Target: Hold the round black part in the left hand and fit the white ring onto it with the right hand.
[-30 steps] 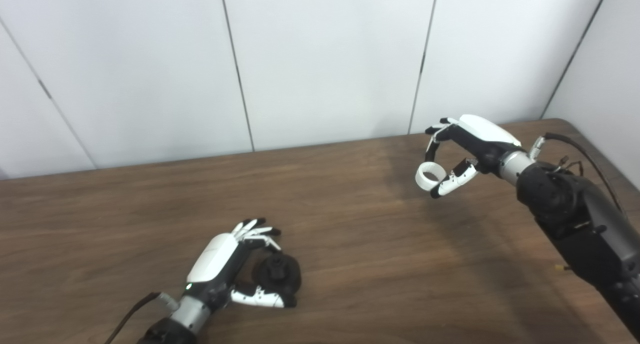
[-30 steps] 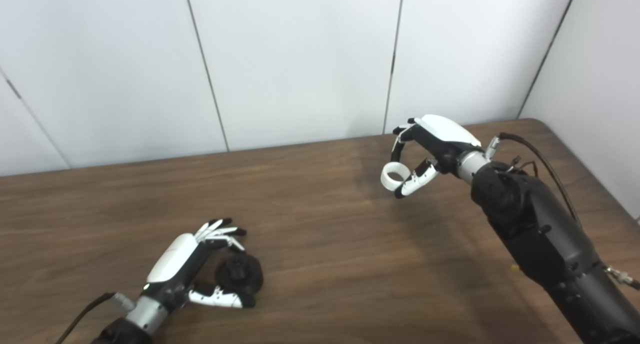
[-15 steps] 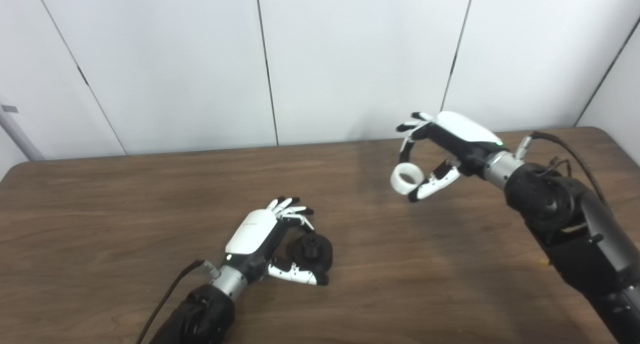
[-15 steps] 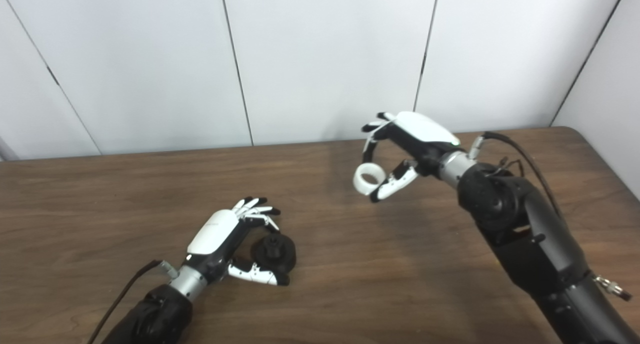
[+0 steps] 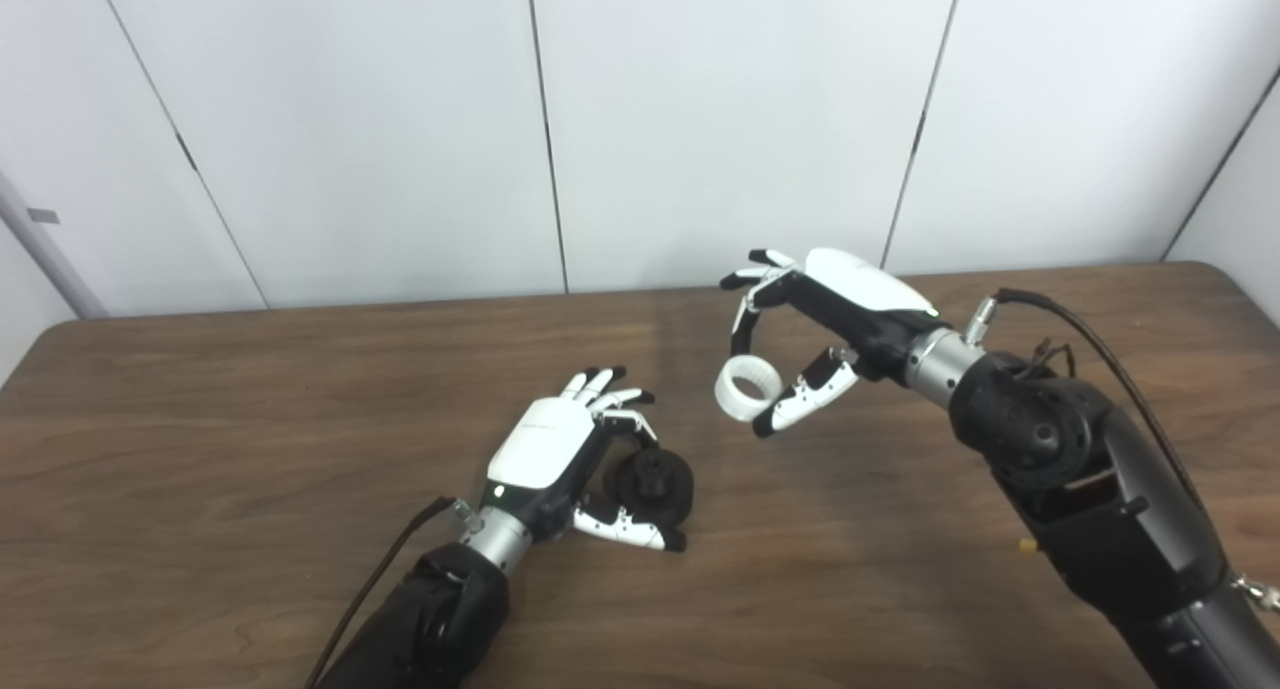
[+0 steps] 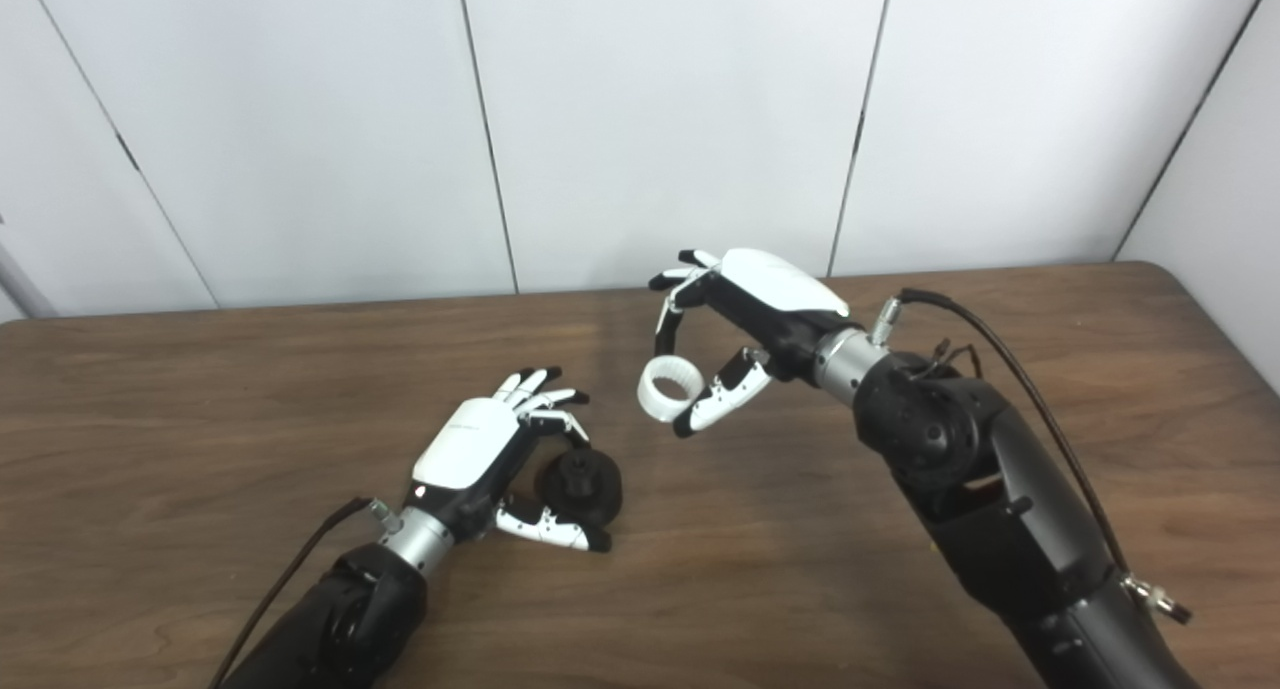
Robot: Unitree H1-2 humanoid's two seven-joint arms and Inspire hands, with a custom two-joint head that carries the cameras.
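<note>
The round black part point(image 5: 655, 479) sits on the brown table, cupped between the fingers and thumb of my left hand point(image 5: 560, 454). It also shows in the right eye view point(image 6: 580, 486). My right hand point(image 5: 815, 314) is shut on the white ring point(image 5: 748, 388), pinching it between fingertips and thumb. The ring hangs in the air above the table, up and to the right of the black part and apart from it. The ring's opening faces roughly toward the camera.
The brown wooden table point(image 5: 250, 419) ends at a white panelled wall point(image 5: 700, 119) behind. Its rounded right corner point(image 5: 1215, 274) is at the far right. A black cable point(image 5: 1090, 339) runs along my right forearm.
The camera has swung, shifting the whole picture. My right hand has carried the white ring left, closer to the black part. My left hand keeps its grip on the black part.
</note>
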